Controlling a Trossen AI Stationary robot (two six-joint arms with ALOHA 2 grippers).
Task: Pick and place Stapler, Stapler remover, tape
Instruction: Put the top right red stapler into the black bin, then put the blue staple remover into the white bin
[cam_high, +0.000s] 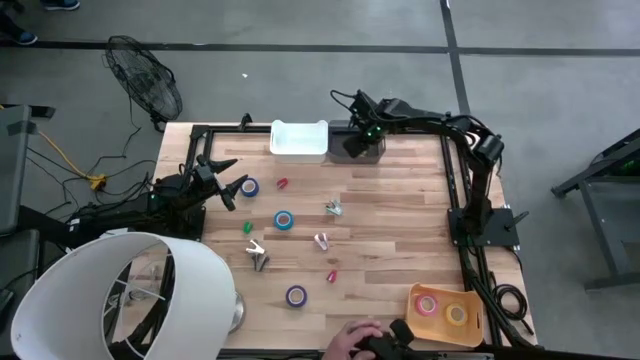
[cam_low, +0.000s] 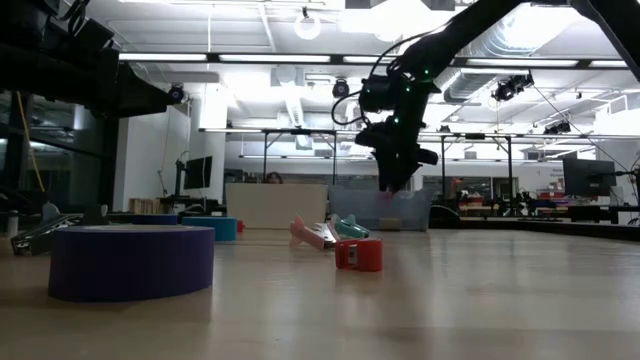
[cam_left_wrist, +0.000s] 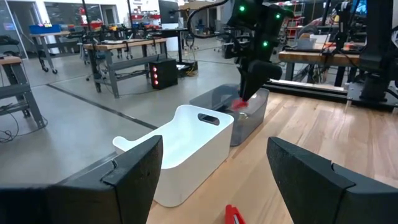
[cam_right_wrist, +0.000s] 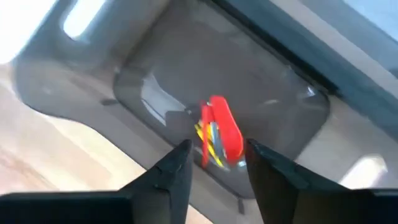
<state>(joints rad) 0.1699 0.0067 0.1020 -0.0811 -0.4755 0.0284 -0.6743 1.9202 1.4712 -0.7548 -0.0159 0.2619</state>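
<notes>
My right gripper (cam_high: 360, 143) hangs over the grey bin (cam_right_wrist: 261, 81) at the table's far edge, opening to let go of a red staple remover (cam_right_wrist: 219, 132); the left wrist view shows this gripper (cam_left_wrist: 249, 93) above that bin (cam_left_wrist: 249, 115). My left gripper (cam_high: 228, 185) is open near the table's left edge, beside a blue tape roll (cam_high: 248, 187). On the table lie a second blue roll (cam_high: 284, 221), a purple roll (cam_high: 296, 295), red staple removers (cam_high: 282, 184) (cam_high: 331, 275), a green one (cam_high: 247, 227) and staplers (cam_high: 258, 255) (cam_high: 333, 207). My right gripper has let go of the red staple remover, parting its two fingers (cam_right_wrist: 180, 165), which come from above pointing down. The remover drops free below the fingertips over the inside of the grey bin.
A white bin (cam_high: 299, 140) stands left of the grey one at the far edge. An orange tray (cam_high: 470, 325) with tape rolls sits at the near right corner, a person's hand (cam_high: 352, 340) beside it. A white lamp shade (cam_high: 110, 290) covers the near left corner.
</notes>
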